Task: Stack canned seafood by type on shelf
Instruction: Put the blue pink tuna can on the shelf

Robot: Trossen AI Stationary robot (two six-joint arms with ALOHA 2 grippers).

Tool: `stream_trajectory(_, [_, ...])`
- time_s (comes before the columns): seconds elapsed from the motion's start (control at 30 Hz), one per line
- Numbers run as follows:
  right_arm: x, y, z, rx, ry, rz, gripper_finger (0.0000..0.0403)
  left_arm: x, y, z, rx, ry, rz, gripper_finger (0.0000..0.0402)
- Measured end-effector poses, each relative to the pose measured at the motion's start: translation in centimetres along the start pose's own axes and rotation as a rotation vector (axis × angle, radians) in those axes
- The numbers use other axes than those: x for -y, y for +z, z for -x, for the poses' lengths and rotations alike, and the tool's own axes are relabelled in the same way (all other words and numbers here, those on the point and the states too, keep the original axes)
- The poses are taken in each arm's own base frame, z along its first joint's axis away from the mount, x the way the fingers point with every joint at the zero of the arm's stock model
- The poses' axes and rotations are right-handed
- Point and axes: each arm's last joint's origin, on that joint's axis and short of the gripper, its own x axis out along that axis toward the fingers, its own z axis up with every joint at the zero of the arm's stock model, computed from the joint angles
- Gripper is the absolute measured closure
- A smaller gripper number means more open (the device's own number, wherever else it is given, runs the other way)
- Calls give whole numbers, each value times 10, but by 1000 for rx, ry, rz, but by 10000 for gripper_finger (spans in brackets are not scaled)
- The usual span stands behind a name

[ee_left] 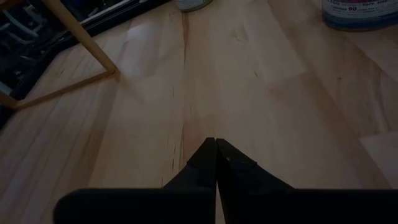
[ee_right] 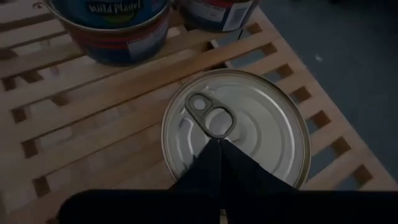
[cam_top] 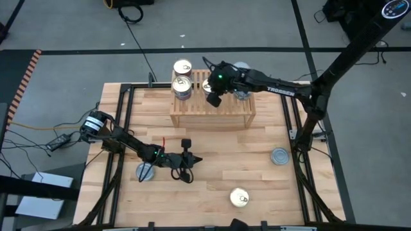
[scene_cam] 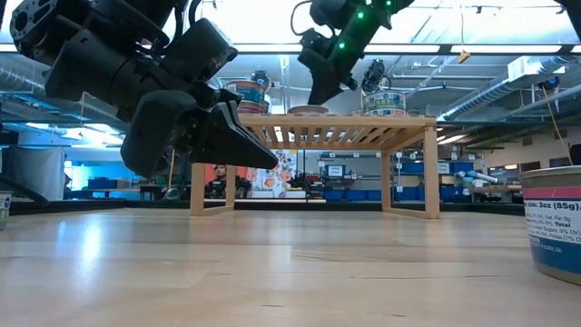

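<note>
Several tins already sit on the slatted top of the shelf (cam_top: 212, 109) at the far side of the desk (cam_top: 212, 160): two gold-topped tins (cam_top: 182, 77) stand together at its left end, apparently a gold group being built up, and a tin with a pull-tab lid (ee_right: 235, 127) lies flat on the slats directly under the right gripper (cam_top: 212, 97), with a silver-topped tin (cam_top: 241, 91) partly hidden behind the right arm. The right gripper's fingers are pressed together with nothing between them, poised just above that pull-tab lid, so the tin seems to be set down rather than held. Three more tins remain on the desk, not yet sorted: a silver-topped one (cam_top: 279, 156) near the right edge, a gold-topped one (cam_top: 239, 197) toward the front, and a silver-topped one (cam_top: 146, 171) just beside the left arm. The left gripper (cam_top: 192, 159) waits low over the desk in front of the shelf, its fingers likewise together and empty. Writing is sparse: "TROSSEN" runs along the right arm (cam_top: 280, 90); the near tin (scene_cam: 554, 222) in the low view reads "3oz (85g)" above small nutrition print; a blue label (ee_right: 115, 28) behind the pull-tab tin shows what looks like "Wild Planet", cut off by the frame edge; another tin (ee_left: 360, 12) in the left wrist view shows "90".
</note>
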Motion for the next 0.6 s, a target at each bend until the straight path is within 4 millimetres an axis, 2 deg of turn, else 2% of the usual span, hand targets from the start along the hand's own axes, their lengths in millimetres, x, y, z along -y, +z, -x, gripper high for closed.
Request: stream_trajectory(0.6, [-3, 4, -14, 42, 58, -12, 396, 0, 0, 0, -4, -1, -1, 394])
